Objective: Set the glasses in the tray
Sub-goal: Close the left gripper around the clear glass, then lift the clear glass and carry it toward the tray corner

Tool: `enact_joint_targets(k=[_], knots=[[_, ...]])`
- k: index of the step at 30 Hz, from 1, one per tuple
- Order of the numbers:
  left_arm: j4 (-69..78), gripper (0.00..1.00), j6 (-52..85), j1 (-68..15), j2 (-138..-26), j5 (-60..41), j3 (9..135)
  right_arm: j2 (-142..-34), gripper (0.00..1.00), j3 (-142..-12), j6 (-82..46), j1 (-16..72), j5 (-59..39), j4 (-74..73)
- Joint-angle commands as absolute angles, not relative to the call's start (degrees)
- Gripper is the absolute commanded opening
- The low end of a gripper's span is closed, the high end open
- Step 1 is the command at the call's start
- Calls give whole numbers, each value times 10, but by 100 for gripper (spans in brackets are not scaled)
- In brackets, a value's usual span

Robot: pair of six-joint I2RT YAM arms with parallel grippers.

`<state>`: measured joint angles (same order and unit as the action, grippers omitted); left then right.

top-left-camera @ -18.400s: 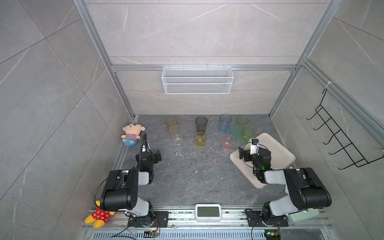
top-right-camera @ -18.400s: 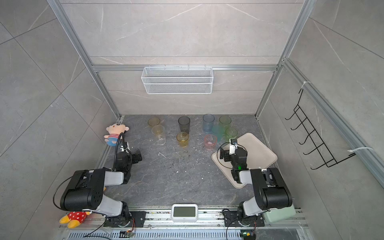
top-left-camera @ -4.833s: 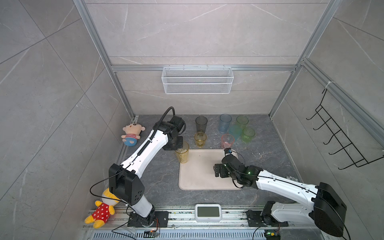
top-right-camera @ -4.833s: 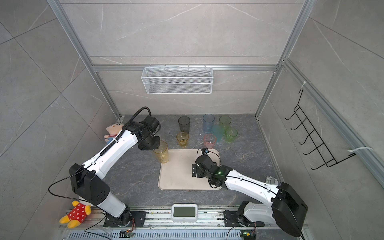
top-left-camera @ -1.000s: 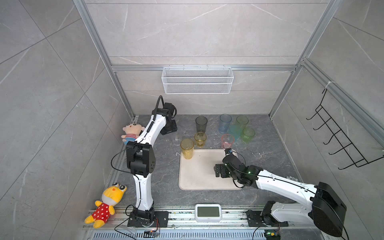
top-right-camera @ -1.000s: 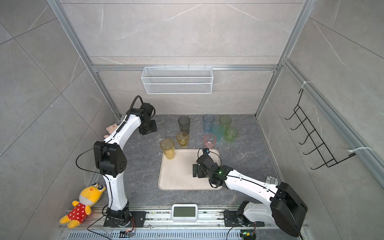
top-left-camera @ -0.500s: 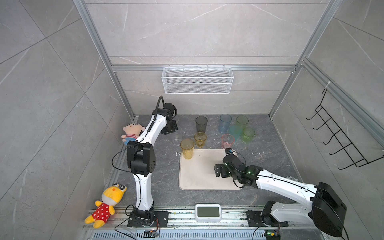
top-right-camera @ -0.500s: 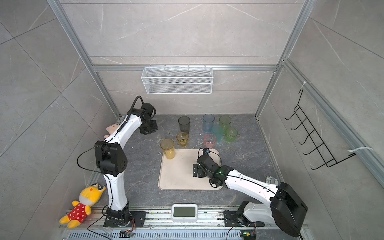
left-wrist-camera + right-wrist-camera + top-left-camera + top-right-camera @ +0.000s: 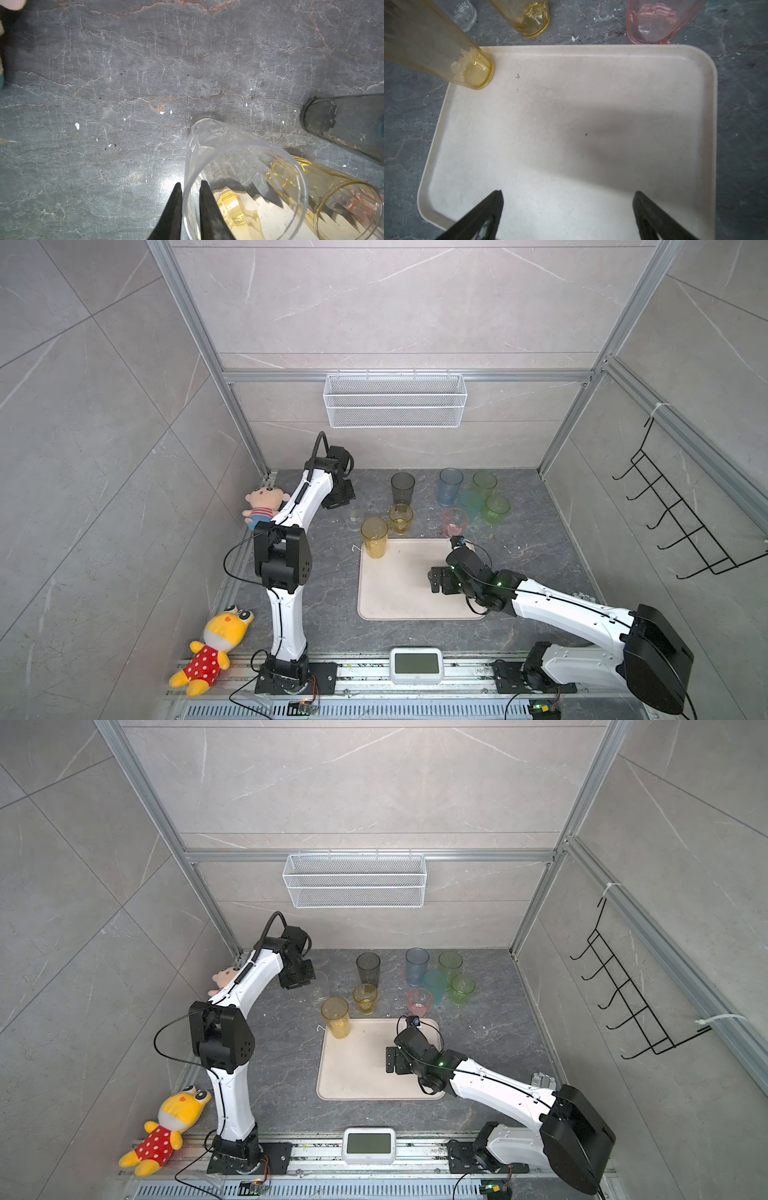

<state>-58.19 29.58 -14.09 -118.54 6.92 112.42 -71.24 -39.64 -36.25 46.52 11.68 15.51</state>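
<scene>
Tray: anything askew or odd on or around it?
The tall amber tumbler stands right on a corner of the tray, its base seemingly overlapping the rim rather than fully inside, so it may sit unevenly. Small white flecks litter the dark table beside the tray. Nothing spilled or visibly broken.

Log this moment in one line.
left gripper: closing on clear glass rim | right gripper: open above tray | in tray: amber glass only

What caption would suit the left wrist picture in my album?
Jaws close on the rim of a clear glass on the dark stone table, a grey glass and yellow glass beside it.
</scene>
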Motion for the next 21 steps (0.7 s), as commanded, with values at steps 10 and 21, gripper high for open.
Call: enact_joint_targets(k=[10, 21], knots=[[-573, 12, 290, -136, -1192, 65, 1115, -717, 99, -389, -367, 460, 111, 149], [-585, 5, 282, -136, -1153, 70, 1100, -719, 99, -390, -368, 459, 109, 148]])
